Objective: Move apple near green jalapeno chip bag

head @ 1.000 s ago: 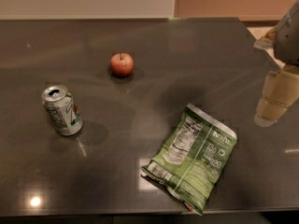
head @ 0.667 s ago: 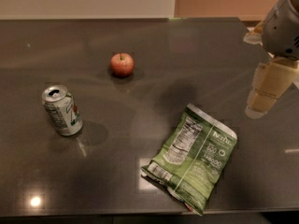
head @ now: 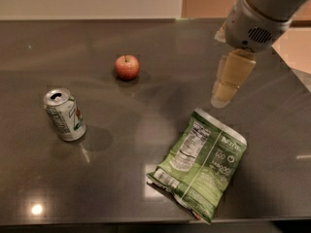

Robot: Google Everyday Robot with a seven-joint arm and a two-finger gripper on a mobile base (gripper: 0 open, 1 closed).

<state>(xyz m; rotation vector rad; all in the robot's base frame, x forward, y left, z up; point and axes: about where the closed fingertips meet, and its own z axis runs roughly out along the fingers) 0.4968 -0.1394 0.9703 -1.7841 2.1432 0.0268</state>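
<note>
Camera view: gripper (head: 221, 99) hovers near nutrition-labelled green jalapeno chip bag (head: 201, 171), jaws empty, opening untellable; apple (head: 127, 67) distant.

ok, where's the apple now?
Camera view: the apple sits left of centre on the table, beyond the soda can; the gripper hovers right, by the green jalapeno chip bag.

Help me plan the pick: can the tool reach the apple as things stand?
Probably yes. The tool hangs above the table, just beyond the green jalapeno chip bag. The apple sits alone farther left in the view, with nothing standing between them; the soda can is off that line.
</note>
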